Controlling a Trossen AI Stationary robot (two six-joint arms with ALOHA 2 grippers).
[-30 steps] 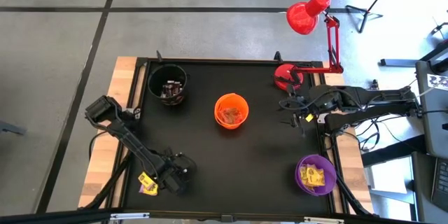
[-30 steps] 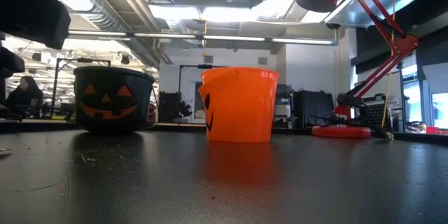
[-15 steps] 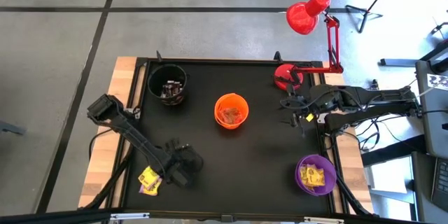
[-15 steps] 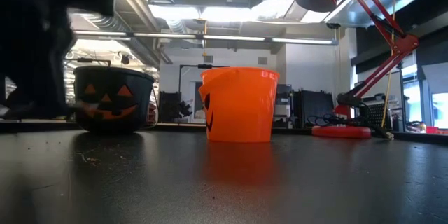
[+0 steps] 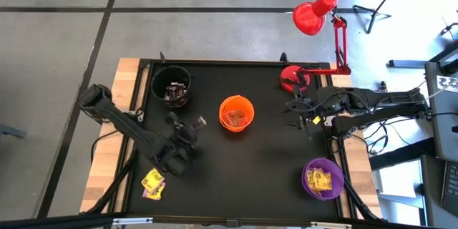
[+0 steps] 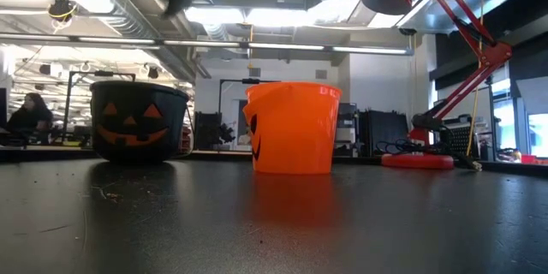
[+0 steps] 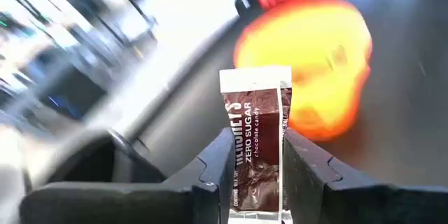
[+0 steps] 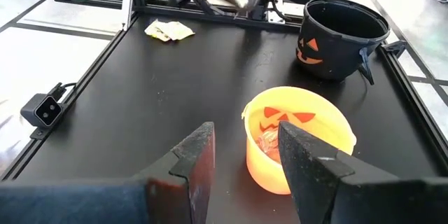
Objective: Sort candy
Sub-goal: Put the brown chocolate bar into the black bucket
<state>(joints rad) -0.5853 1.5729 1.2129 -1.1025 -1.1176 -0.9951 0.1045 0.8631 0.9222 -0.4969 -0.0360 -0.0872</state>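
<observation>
my left tool [image 7: 255, 164]: clamped on brown candy [image 7: 255, 143], above desk [image 5: 272, 154] near orange cup [image 5: 236, 113]. right tool [image 8: 245, 155]: apart, idle. cups part filled; yellow candies [image 5: 152, 182] left.

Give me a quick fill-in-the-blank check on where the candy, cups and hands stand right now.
1. The left hand is shut on a brown ____ bar.
2. The loose yellow candy lies on the table near the ____ arm's side.
3. The purple cup holds ____ wrapped candy.
4. The right hand holds ____, its fingers apart.

Missing words: chocolate; left; yellow; nothing
</observation>
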